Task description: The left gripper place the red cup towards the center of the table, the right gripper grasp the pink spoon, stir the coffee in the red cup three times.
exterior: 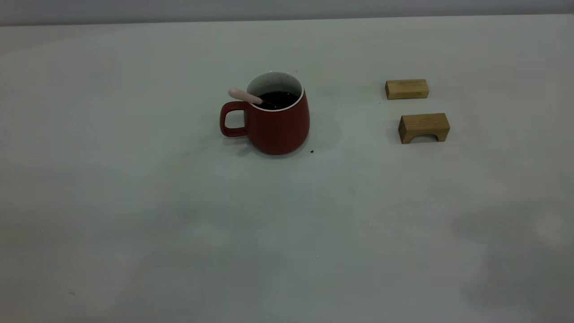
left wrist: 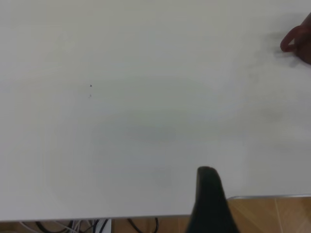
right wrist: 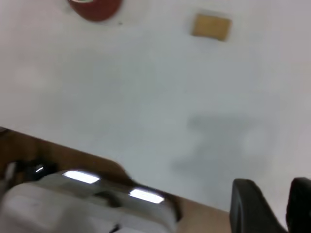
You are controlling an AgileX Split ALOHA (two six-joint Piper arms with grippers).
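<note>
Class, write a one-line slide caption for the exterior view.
Pink spoon rests in the coffee of the red cup, two wooden blocks standing apart on the table.

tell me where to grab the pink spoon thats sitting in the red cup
Grip the pink spoon by its pink handle end, which sticks out over the rim above the red cup's loop handle. Come from above on that side: the bowl end is sunk in the coffee, so only the slanted handle is free.

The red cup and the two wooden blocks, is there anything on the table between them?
Nothing: in the exterior view, bare table separates the red cup from the blocks.
</note>
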